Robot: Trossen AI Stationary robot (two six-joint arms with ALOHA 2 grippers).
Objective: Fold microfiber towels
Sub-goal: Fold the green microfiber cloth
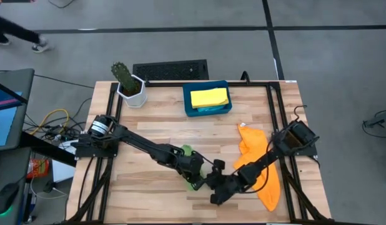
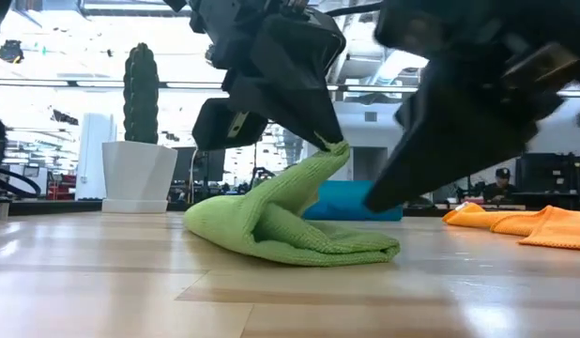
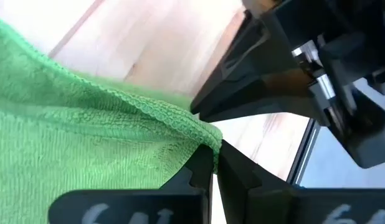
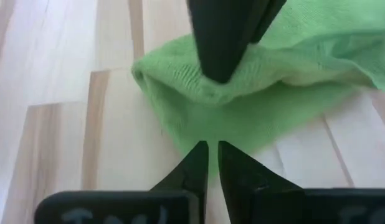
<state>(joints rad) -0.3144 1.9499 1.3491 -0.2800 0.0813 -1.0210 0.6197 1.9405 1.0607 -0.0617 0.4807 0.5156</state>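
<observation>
A green microfiber towel (image 2: 290, 235) lies bunched on the wooden table (image 1: 149, 134) near its front edge, with one corner drawn up. My left gripper (image 3: 212, 152) is shut on that corner. My right gripper (image 4: 212, 149) hangs just right of the green towel, slightly above its low end (image 2: 389, 249). Its fingers are a narrow gap apart with nothing between them. An orange towel (image 1: 258, 159) lies spread at the right. A yellow towel (image 1: 209, 97) rests folded in the dark-blue tray (image 1: 188, 107). My left gripper pinches the green towel's hemmed corner (image 3: 202, 132) between its two fingers. The fingers slant down at it from the table's left. The corner (image 2: 335, 150) is lifted above the table. The cloth slopes down from it to the bunched rest (image 2: 271, 230), which lies on the table.
A white pot with a cactus (image 1: 127, 84) stands at the far left. The tray sits at the far middle. Bare wood stretches left of the green towel. The two grippers are close together near the front middle (image 1: 205, 178).
</observation>
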